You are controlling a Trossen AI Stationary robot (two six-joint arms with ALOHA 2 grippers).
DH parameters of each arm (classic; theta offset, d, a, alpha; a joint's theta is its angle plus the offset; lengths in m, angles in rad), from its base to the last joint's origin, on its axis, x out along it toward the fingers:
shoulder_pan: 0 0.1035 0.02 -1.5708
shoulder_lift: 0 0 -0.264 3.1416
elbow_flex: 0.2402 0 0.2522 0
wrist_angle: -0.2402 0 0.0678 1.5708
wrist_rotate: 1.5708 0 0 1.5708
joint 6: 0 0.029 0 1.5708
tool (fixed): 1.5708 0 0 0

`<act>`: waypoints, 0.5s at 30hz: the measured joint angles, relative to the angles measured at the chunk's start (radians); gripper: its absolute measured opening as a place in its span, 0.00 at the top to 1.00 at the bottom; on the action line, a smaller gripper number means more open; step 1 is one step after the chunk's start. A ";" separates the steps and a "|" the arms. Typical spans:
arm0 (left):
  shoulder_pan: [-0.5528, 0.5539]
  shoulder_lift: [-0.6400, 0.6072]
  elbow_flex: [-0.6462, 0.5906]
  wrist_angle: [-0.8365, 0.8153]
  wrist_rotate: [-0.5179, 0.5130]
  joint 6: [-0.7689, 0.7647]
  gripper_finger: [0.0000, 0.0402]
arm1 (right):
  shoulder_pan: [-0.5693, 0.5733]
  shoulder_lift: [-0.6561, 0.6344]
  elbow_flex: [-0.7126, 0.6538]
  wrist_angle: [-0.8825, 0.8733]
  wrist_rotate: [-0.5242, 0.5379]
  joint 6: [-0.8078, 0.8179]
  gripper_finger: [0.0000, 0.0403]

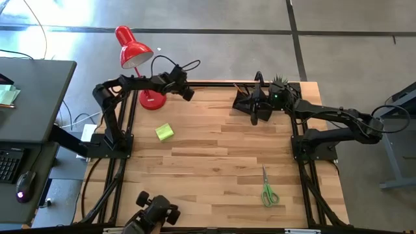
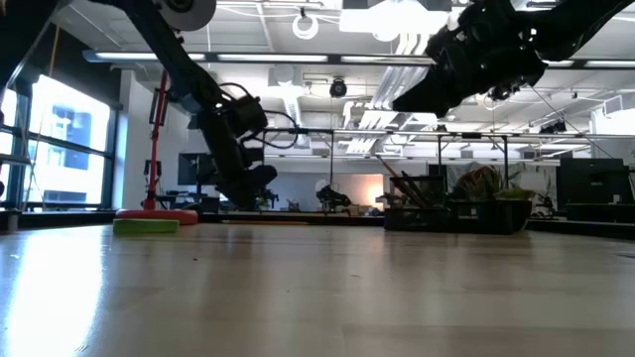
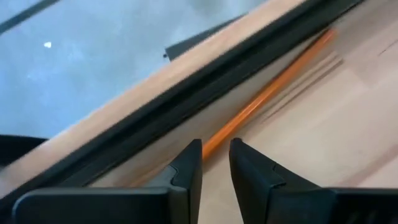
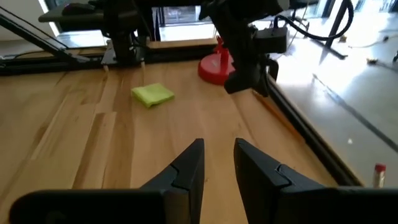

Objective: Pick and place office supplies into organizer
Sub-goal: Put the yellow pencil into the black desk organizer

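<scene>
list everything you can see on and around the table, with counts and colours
wooden table: 1, light brown, centre
black wire-mesh organizer: 1, far edge, by the potted plant
yellow-green sticky-note block: 1, left of centre
green-handled scissors: 1, near right
thin orange pencil: 1, along the far edge
red desk lamp: 1, far left corner
left gripper: open, empty, over the pencil
right gripper: open, empty, above the organizer

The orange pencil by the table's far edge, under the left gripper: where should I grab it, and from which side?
Grip the orange pencil mid-shaft, coming straight down from above. It lies flat on the wood, close alongside the dark edge rail, so a sideways approach looks blocked. Set the fingers across the shaft. The left gripper already sits over its near end, slightly parted with nothing between.
</scene>
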State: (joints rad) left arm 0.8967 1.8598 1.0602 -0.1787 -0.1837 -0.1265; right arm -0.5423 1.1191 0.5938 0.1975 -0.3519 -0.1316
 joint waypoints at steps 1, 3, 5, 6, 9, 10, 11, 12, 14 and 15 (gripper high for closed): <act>0.000 0.017 0.010 -0.005 0.001 0.000 0.83 | 0.000 0.000 0.000 -0.008 0.000 0.001 0.81; 0.001 0.047 0.023 -0.023 0.000 0.001 0.83 | 0.005 0.000 0.000 -0.017 0.000 0.002 0.81; 0.001 0.079 0.042 -0.019 -0.021 0.002 0.83 | 0.015 0.000 0.000 -0.021 0.003 0.000 0.81; 0.001 0.092 0.054 -0.019 -0.030 0.003 0.83 | 0.022 0.000 0.000 -0.023 0.003 -0.002 0.81; 0.000 0.118 0.083 -0.018 -0.017 0.016 0.83 | 0.042 0.000 0.000 -0.022 0.002 -0.021 0.81; 0.000 0.123 0.089 -0.022 -0.010 0.018 0.83 | 0.047 0.000 0.000 -0.022 0.002 -0.029 0.81; 0.000 0.124 0.093 -0.027 -0.002 0.018 0.83 | 0.052 0.000 0.000 -0.021 0.003 -0.044 0.81; 0.000 0.125 0.095 -0.034 0.011 0.022 0.83 | 0.057 0.000 0.000 -0.021 0.003 -0.051 0.81; 0.001 0.124 0.096 -0.051 0.064 0.034 0.83 | 0.063 0.000 0.000 -0.021 0.003 -0.065 0.81; 0.001 0.124 0.097 -0.062 0.092 0.047 0.83 | 0.066 0.000 0.000 -0.021 0.003 -0.069 0.81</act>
State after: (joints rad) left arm 0.8978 1.9842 1.1570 -0.2405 -0.0913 -0.0792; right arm -0.4766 1.1191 0.5938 0.1764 -0.3489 -0.2006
